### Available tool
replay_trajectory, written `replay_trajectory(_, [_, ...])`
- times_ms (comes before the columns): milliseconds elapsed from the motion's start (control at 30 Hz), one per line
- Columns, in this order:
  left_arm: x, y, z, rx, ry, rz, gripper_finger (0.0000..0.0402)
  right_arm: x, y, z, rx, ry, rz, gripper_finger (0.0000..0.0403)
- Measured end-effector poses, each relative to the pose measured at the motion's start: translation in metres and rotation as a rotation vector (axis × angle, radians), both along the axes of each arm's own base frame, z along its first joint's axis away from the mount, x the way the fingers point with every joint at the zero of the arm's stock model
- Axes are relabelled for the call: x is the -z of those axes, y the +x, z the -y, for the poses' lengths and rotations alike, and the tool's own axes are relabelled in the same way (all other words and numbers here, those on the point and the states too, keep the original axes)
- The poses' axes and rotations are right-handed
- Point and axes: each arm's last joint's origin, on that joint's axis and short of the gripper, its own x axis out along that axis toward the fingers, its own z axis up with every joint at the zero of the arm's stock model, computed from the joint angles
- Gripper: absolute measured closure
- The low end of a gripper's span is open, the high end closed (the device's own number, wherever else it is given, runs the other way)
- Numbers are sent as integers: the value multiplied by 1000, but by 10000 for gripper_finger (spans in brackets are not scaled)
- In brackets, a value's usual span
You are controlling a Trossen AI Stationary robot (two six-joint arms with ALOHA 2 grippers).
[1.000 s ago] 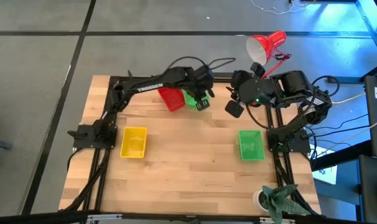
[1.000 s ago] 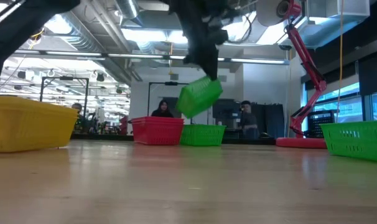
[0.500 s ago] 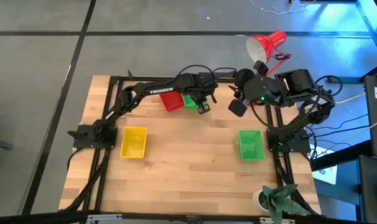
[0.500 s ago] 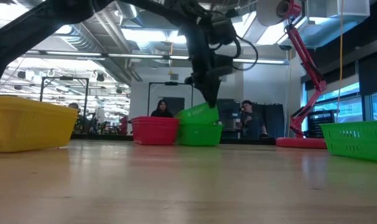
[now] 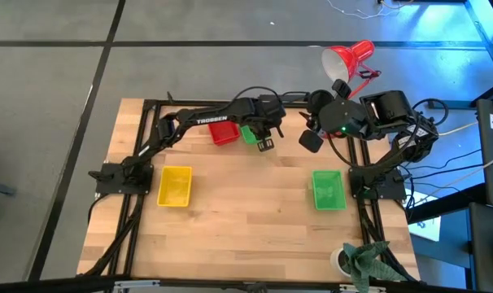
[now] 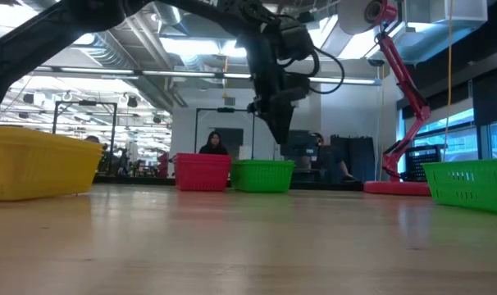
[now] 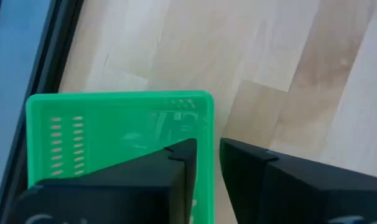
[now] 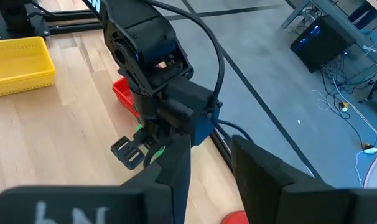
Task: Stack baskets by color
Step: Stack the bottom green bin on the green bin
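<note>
**Green basket set down into another green one**

A green basket point(image 5: 248, 133) was seen resting in another on the table point(image 5: 246, 236) at its far edge, just beside a red basket point(image 5: 223, 133). The left end effector point(image 5: 265, 144) was held just above the green basket's rim, fingers slightly apart, nothing gripped. The right end effector point(image 5: 307, 140) was raised nearby, fingers apart. A yellow basket point(image 5: 174, 186) and another green basket point(image 5: 328, 190) were placed well apart.
</note>
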Motion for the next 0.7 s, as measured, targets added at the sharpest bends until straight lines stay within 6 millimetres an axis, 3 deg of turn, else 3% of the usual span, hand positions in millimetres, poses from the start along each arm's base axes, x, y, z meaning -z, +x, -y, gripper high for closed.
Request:
replay_trajectory(167, [-3, -1, 0, -13, 27, -5, 325, 0, 0, 0, -24, -5, -16, 286])
replay_trajectory(233, [-13, -7, 1, -8, 2, -25, 326, 1, 0, -1, -48, 20, -21, 286])
replay_trajectory(467, [-84, -29, 11, 1, 27, 32, 326, 3, 1, -8, -321, 155, -101, 286])
replay_trajectory(700, [-154, -79, 25, -16, 90, 137, 328, -3, -12, -1, -370, 301, -53, 286])
